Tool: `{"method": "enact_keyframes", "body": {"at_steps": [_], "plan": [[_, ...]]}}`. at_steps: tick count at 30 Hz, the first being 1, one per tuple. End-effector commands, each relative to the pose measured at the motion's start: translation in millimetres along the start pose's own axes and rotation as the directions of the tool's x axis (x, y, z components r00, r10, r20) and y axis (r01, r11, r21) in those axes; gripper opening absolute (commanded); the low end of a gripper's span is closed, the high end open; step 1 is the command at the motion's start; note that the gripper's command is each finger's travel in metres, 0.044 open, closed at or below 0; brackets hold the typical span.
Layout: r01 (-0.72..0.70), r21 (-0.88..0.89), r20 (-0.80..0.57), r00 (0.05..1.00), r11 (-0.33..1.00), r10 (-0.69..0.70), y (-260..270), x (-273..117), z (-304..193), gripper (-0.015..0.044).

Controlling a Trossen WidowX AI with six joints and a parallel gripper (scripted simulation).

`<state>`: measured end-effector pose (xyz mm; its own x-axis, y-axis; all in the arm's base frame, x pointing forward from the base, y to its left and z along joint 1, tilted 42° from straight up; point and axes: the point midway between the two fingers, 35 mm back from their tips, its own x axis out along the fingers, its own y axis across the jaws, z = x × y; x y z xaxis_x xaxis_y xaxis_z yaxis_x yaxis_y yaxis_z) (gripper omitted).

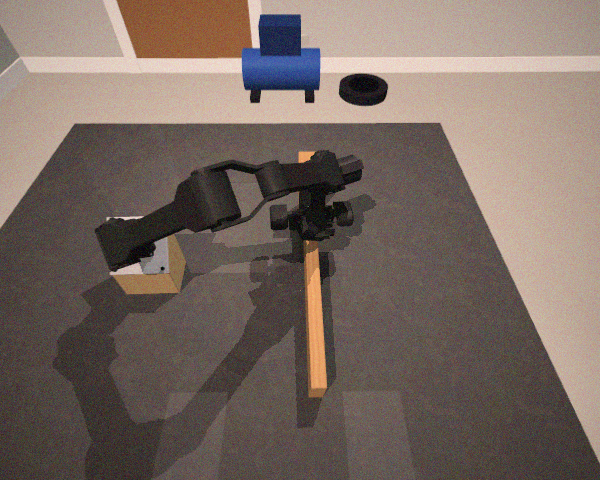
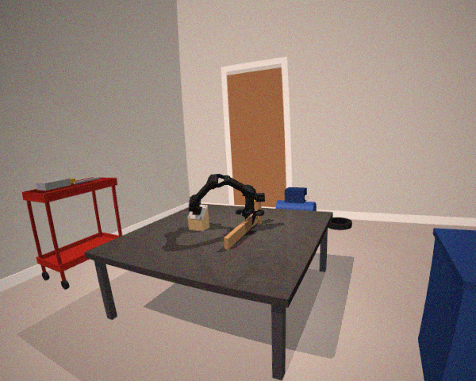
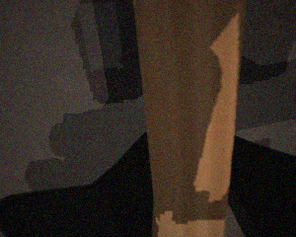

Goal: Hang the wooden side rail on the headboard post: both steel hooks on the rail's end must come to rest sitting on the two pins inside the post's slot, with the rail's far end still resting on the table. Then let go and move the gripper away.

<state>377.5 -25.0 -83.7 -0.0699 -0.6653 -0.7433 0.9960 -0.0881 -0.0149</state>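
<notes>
The wooden side rail runs lengthwise from the gripper toward the front of the dark table. I cannot tell whether its far end touches the table. My gripper points down and is shut on the rail near its post end, a finger on each side. The wooden headboard post stands upright just behind the gripper, mostly covered by the arm in the top view. The hooks, slot and pins are hidden, so I cannot tell whether the hooks sit on the pins.
The arm's base sits on a wooden block with a pale sloped top at the left. The arm arches from there to the rail. On the floor beyond the table are a blue compressor and a black tyre.
</notes>
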Motion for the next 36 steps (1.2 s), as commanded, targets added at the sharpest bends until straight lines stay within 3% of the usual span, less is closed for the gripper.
{"method": "enact_keyframes", "body": {"at_steps": [1, 36], "plan": [[-0.013, -0.009, -0.002, 1.0, 1.0, 0.013, 1.4, -5.1, -4.6, 0.0], [-0.013, -0.009, -0.003, 1.0, 1.0, 0.013, 2.3, -5.6, -7.9, 0.0]]}}
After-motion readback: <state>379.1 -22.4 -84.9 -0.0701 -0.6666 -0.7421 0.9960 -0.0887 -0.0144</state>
